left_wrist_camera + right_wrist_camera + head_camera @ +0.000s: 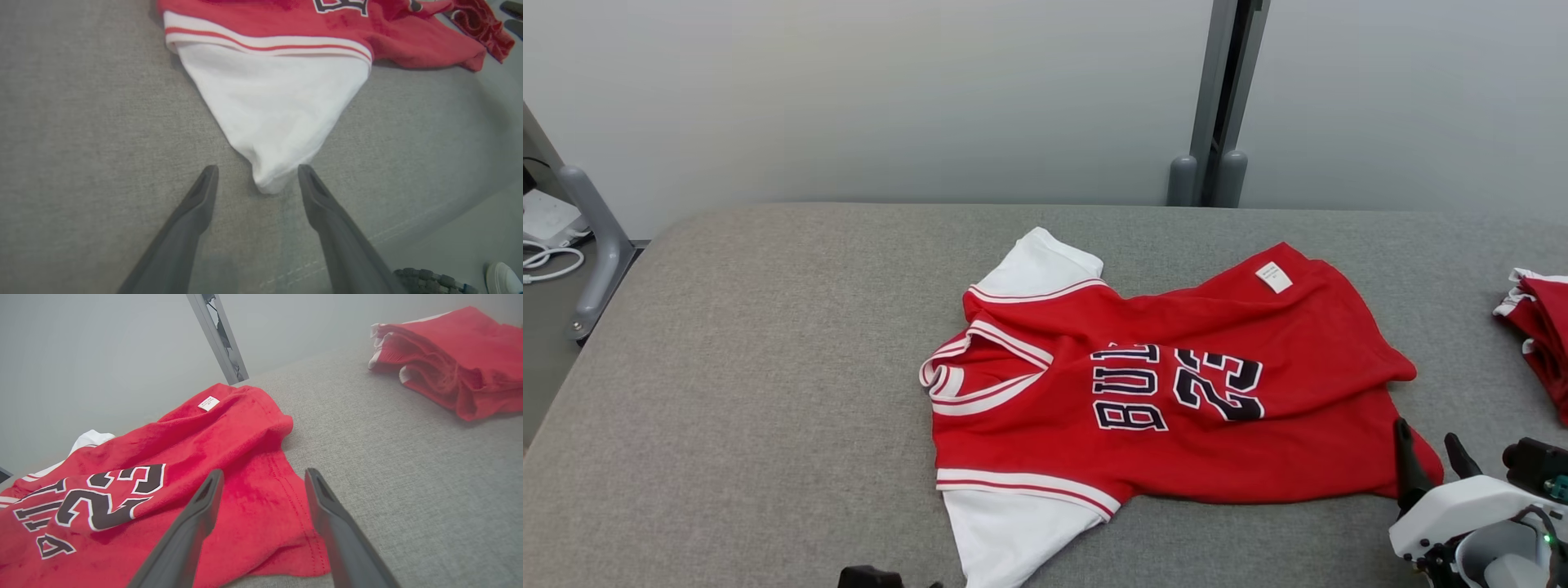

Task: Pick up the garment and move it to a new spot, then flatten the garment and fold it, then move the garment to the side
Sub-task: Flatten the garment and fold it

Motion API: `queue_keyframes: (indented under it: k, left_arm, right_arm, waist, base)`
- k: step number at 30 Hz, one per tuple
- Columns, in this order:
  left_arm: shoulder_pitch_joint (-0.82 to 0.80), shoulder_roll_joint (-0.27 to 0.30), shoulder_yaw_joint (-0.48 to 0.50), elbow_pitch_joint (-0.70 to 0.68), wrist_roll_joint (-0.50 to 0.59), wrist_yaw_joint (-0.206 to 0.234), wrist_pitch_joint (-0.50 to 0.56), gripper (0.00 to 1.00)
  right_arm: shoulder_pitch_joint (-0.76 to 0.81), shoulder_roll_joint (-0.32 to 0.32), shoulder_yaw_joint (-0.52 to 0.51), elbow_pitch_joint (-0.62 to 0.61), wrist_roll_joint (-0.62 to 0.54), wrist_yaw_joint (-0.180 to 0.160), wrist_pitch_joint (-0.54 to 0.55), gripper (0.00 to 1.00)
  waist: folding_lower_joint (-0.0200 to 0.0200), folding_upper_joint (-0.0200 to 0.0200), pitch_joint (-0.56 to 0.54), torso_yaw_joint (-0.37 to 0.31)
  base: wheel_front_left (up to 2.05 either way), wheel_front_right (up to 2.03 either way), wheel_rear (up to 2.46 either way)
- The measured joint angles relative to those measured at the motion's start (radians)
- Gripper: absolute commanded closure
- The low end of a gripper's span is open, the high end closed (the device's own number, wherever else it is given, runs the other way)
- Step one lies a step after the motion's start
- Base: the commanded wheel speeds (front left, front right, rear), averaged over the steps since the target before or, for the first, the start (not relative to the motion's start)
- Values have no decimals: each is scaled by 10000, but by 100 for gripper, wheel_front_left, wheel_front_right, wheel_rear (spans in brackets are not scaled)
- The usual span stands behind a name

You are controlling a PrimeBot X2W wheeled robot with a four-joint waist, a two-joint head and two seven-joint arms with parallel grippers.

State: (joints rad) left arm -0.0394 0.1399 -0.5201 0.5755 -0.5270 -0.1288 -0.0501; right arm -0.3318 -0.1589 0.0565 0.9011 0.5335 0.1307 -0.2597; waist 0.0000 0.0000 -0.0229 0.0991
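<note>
Garment point(1168, 400) sleeve tip lies between spread left fingers point(202, 196).

Head camera looks down over the whole garment point(1176, 457); both wrist cameras sit low and close — each facing one edge.

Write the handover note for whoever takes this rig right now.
Left gripper: open, empty, straddling the tip of the near white sleeve.
Right gripper: open, empty, at the hem corner.
Garment: spread face up mid-table, hem end rumpled, far edge turned over showing the tag.
Done: roughly laid out.
Left: flatten, fold, move aside, perhaps toward the red pile on the right.
</note>
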Motion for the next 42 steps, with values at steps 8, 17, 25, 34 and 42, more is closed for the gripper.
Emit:
queue_keyframes:
  k: [8, 17, 25, 34, 42]
  left_arm:
    - [88, 1221, -1275, -1114, -926, -8, 397, 0]
    - [-425, 1172, -1852, -876, -1365, -10, 144, 0]
    - [-878, 1053, -2364, -337, -1850, -10, 121, 0]
    - [-1141, 1081, -2765, -42, -2316, -10, -136, 54]
    - [-1140, 1547, -3135, -512, -2886, -10, -336, 100]
  right_arm:
    - [30, 44, -219, 127, -176, 0, -4, 0]
    - [-145, 134, -251, 146, -330, 0, 44, 0]
    - [-221, 84, -290, 92, -401, 0, 128, 0]
    - [-214, 59, -412, 77, -430, 0, 134, 0]
    - [-146, 100, -474, 150, -489, 0, 198, 0]
  waist:
    - [0, 0, 98, 130]
    - [0, 0, 260, 39]
    - [0, 0, 394, -198]
    - [0, 0, 430, -263]
    - [0, 0, 410, -166]
  base:
    - [0, 0, 0]
    - [0, 0, 0]
    - [0, 0, 0]
    - [0, 0, 0]
    - [0, 0, 0]
